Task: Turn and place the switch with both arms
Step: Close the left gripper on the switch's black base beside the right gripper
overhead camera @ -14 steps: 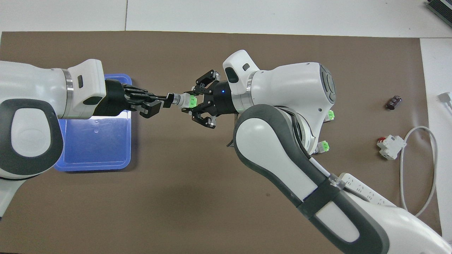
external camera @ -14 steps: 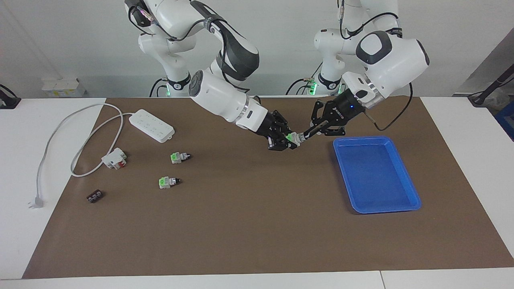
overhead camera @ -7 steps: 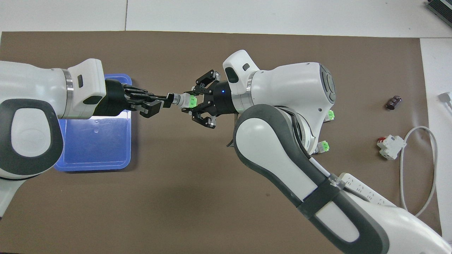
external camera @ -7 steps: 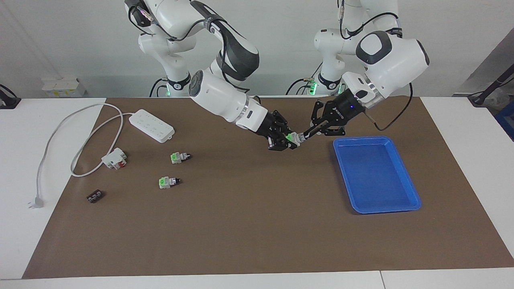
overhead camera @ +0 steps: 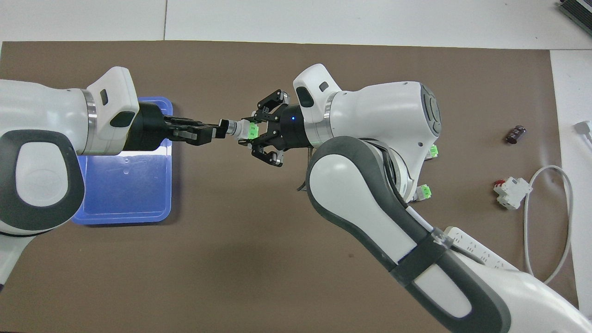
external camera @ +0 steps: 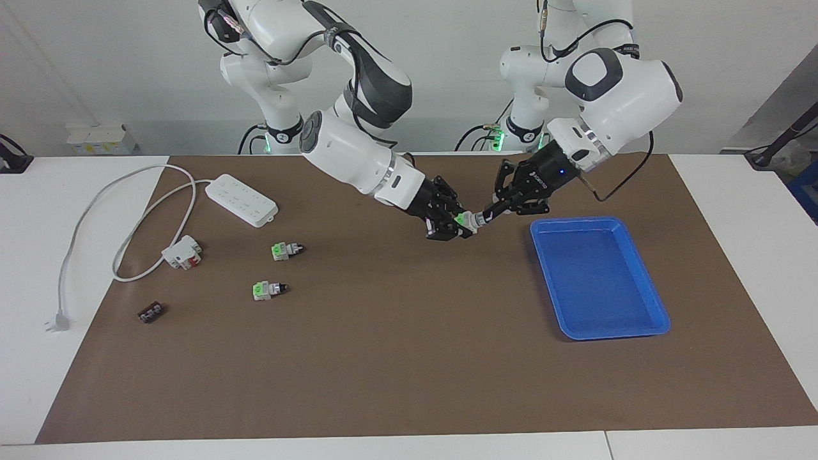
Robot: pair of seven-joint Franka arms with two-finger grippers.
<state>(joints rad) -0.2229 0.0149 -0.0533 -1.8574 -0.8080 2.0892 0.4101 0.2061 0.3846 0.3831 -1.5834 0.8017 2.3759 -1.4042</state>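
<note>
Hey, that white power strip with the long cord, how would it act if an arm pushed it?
The power strip looks flat and stiff, so it would probably slide, not tip. Its cord lies in loose loops, so it likely trails limply and may drag.

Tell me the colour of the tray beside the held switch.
The tray is solid bright blue, no pattern. It shows best in the facing view.
</note>
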